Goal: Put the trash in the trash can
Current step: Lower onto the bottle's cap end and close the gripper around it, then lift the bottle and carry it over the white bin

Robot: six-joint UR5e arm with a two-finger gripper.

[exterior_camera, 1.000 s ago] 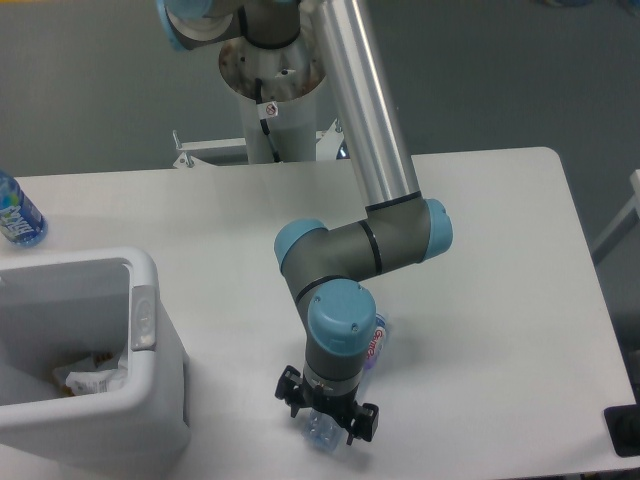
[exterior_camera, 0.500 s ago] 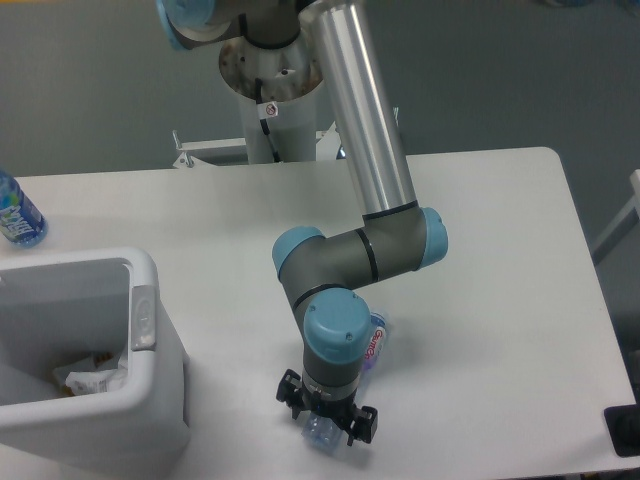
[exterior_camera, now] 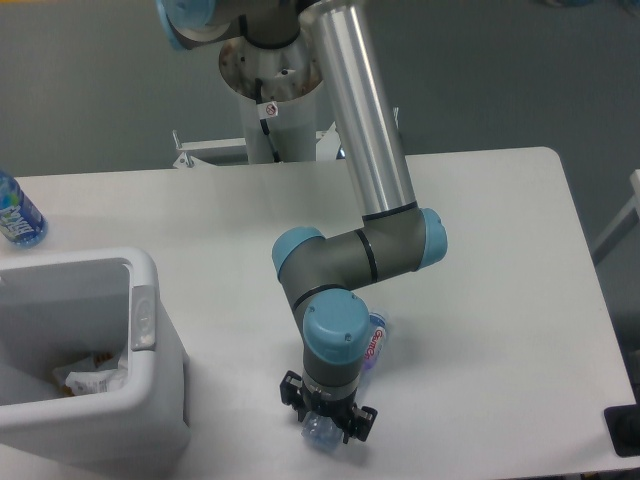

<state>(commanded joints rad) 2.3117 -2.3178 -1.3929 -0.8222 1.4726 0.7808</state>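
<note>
End effector sits low over the clear bottle lying on the surface, fingers either side; can't tell if it's gripping. Crumpled wrapper is inside the trash can at left, w/ a blue-labelled bottle behind it.

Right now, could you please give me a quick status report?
End effector low over flattened bottle, grip state unclear. Crumpled wrapper already in trash can. Nothing between bottle and can.
</note>
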